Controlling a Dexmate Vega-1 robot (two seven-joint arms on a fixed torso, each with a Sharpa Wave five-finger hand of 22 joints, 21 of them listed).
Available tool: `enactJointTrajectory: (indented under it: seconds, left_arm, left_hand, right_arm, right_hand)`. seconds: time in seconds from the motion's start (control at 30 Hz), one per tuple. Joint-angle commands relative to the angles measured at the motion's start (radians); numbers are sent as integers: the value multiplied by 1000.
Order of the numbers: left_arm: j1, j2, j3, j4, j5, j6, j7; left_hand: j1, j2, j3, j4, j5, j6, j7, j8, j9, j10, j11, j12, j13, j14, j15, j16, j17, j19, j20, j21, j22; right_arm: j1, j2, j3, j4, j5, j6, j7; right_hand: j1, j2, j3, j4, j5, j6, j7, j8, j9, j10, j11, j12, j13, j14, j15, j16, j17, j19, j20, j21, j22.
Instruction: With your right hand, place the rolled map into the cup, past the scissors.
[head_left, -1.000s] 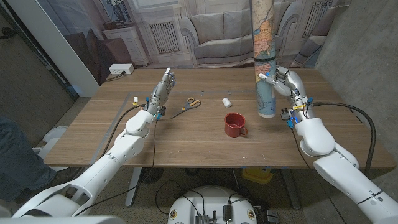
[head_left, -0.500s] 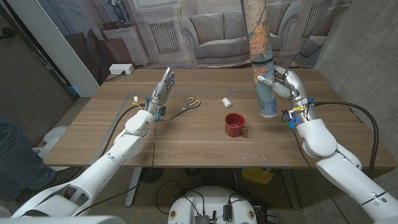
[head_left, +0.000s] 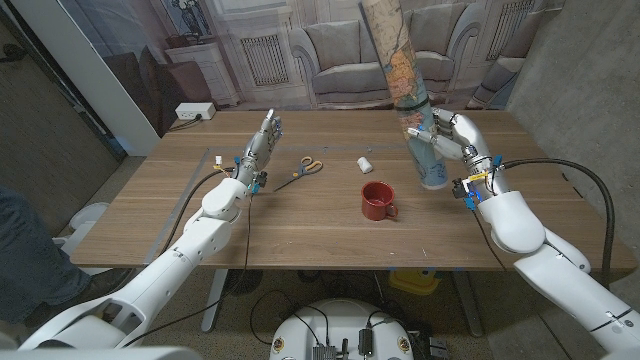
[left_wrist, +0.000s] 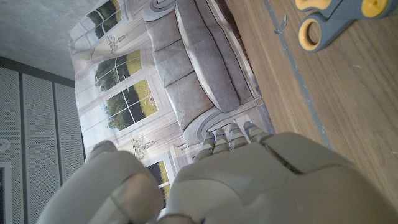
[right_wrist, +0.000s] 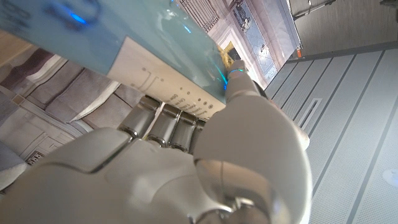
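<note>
Rolled map (head_left: 412, 100) is tilted w/ its top leaning left, lower end on the table's (head_left: 300, 230) right side, right hand (head_left: 455, 135) fingers clamped on it. Red cup (head_left: 377, 200) sits nearby, scissors (head_left: 301, 169) further left. Left hand (head_left: 262, 143) fingers straight, together, holding nothing.

A: Head view sits high, looks down across the whole table (head_left: 300, 225), both arms entering from the bottom corners, printed sofa backdrop (head_left: 350, 50) beyond.

B: Left wrist view?

A: Very close along the back of the left hand (left_wrist: 249, 180), picture turned; catches the scissors (left_wrist: 336, 15) and that backdrop, both shared with the head view.

B: Right wrist?

A: Tight behind the right hand (right_wrist: 186, 168), against the rolled map (right_wrist: 124, 43).
</note>
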Motion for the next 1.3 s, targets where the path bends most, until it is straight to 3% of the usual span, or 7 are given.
enactJointTrajectory:
  seconds: [0.03,0.6,0.83,1.0,1.03,1.07,1.3]
  left_arm:
    - [11,5,-4,-15,1,4,11]
    - [4,12,4,-25,36,26,47]
    - [-19,2,7,-2,14,28,13]
    - [-2,15,-1,-44,8,46,28]
    - [0,17,-2,-49,7,45,27]
    - [-1,17,-2,-47,5,41,20]
    - [-28,26,7,-40,2,62,-13]
  left_hand:
    - [9,-1,-7,2,-2,4,3,4,5,-1,1,4,2,-1,2,2,4,-4,9,8,3]
    - [10,1,-10,2,-2,3,3,3,5,-2,1,4,2,-1,2,2,4,-5,9,8,3]
    - [11,2,-11,2,-2,4,2,3,5,-2,1,4,2,-2,1,2,4,-7,10,7,3]
    - [11,2,-12,2,-2,4,2,3,5,-3,1,4,2,-1,1,2,4,-6,9,8,3]
    - [11,2,-12,2,-2,4,2,3,5,-2,1,4,2,-1,1,2,4,-6,9,8,3]
    - [11,2,-13,2,-2,4,3,3,5,-2,0,4,2,-1,1,2,4,-5,9,8,3]
    - [12,3,-14,2,-2,4,3,3,5,-1,0,4,2,0,1,3,4,-5,9,8,3]
  right_arm:
    - [-8,-20,4,-21,-68,-26,7]
    - [5,-45,-10,-40,-180,-66,2]
    - [4,-51,-12,-43,-210,-79,-5]
    - [-2,-63,-2,-60,-221,-95,3]
    - [-3,-65,0,-60,-225,-91,1]
    - [-5,-65,2,-60,-234,-88,-5]
    - [-31,-62,6,-73,-291,-104,-32]
  right_hand:
    - [11,9,7,10,5,57,-59,4,5,7,-4,-3,4,-3,-101,-2,2,-4,-123,9,1]
    - [11,6,4,11,7,54,-62,1,5,4,-11,-5,5,-12,-104,-3,3,-12,-123,11,2]
    - [11,5,2,11,8,56,-62,1,5,6,-11,-4,5,-15,-105,-3,3,-16,-124,11,2]
    - [11,5,1,12,8,55,-63,0,5,4,-13,-5,5,-16,-105,-3,3,-19,-125,12,2]
    - [11,5,1,12,8,55,-62,0,5,6,-3,-5,5,-17,-105,-2,3,-19,-125,13,2]
    - [11,5,0,12,8,55,-63,-1,5,5,-12,-5,5,-17,-105,-2,3,-19,-124,13,2]
    - [10,5,-1,13,9,55,-66,-1,5,6,-16,-5,5,-16,-108,-1,3,-20,-125,15,2]
